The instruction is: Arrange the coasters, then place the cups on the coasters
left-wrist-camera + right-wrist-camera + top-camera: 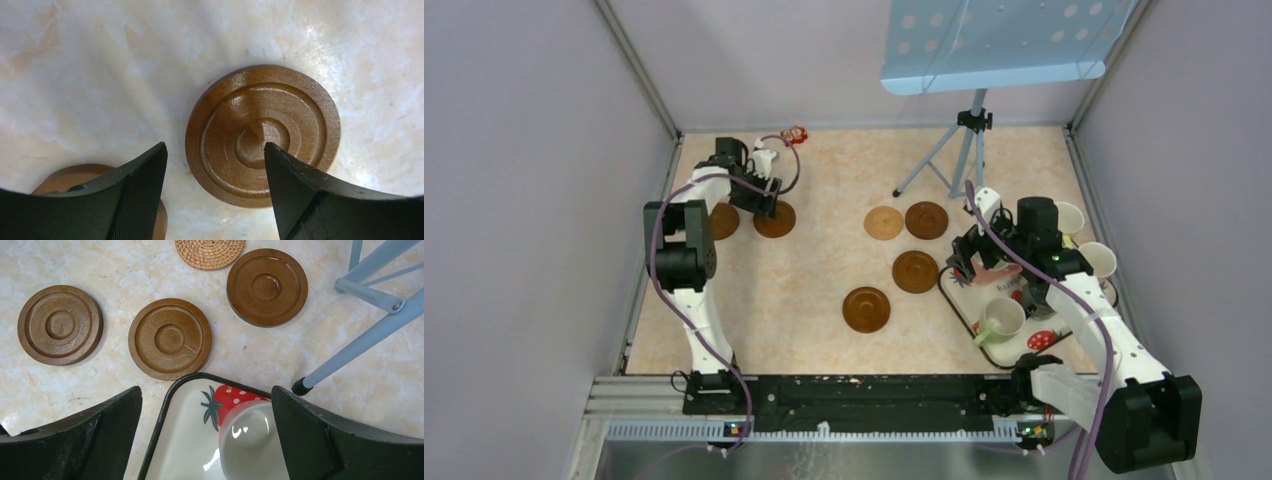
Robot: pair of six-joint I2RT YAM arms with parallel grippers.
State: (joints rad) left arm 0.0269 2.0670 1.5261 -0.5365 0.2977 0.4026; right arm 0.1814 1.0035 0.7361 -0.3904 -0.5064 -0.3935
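Observation:
Two brown coasters lie side by side at the far left. My left gripper hovers open just over the ringed coaster, which lies flat on the table; the other coaster shows partly behind the left finger. Four more coasters lie mid-table: a tan woven one and brown ones. My right gripper is open over the tray's corner, with a pale pink cup between its fingers, close to the right finger. A yellow-green cup stands on the tray.
The white strawberry-print tray sits at the right. Two pale cups stand beyond it by the right wall. A blue stand's tripod has its feet on the far table. A small red object lies at the back.

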